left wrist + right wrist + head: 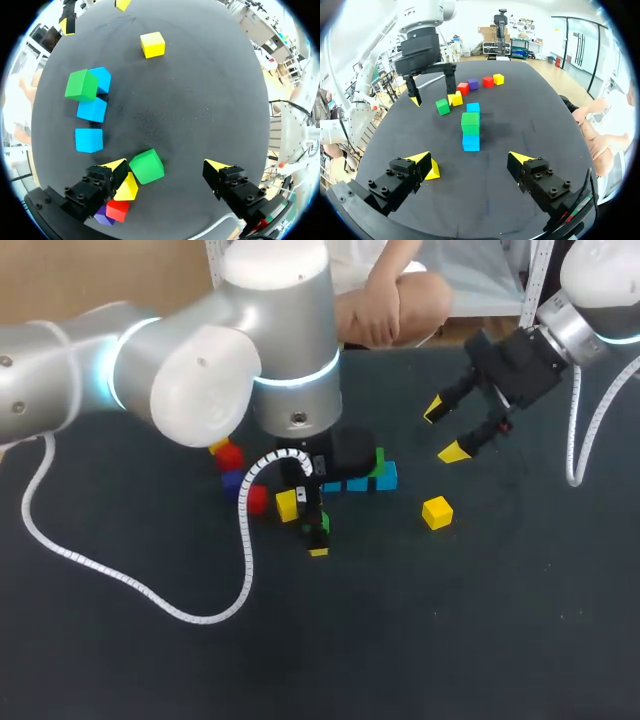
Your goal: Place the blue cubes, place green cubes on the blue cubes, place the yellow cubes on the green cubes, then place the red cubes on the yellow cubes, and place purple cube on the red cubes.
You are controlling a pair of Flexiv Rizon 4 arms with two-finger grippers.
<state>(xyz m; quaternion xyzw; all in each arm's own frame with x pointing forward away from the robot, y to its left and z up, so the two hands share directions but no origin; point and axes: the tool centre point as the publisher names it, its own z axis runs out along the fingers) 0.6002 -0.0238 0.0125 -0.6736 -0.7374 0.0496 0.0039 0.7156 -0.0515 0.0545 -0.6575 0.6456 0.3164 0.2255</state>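
Between the left jaws, on the desk [200,100], sits a loose green cube [146,167], just beside one fingertip [115,165]. The other fingertip [216,166] is well apart from it, so the left jaws are wide open and grip nothing. Just outside the near finger is a near yellow cube [127,188], then a red cube [118,209] and a purple cube [103,216], both partly hidden by that finger. Ahead of the left jaws, off to the same side, is a row of three blue cubes [92,109], with a stacked green cube [80,85] on the blue one farthest from the jaws. Farther ahead is a lone yellow cube [152,44], apart from the rest. The right jaws are wide open too, nothing held, above the desk; the lone yellow cube lies below them, just beside one finger. Past the left jaws, seen from the right wrist, are a far red cube [488,81] and a far yellow cube [498,79], side by side near the purple cube.
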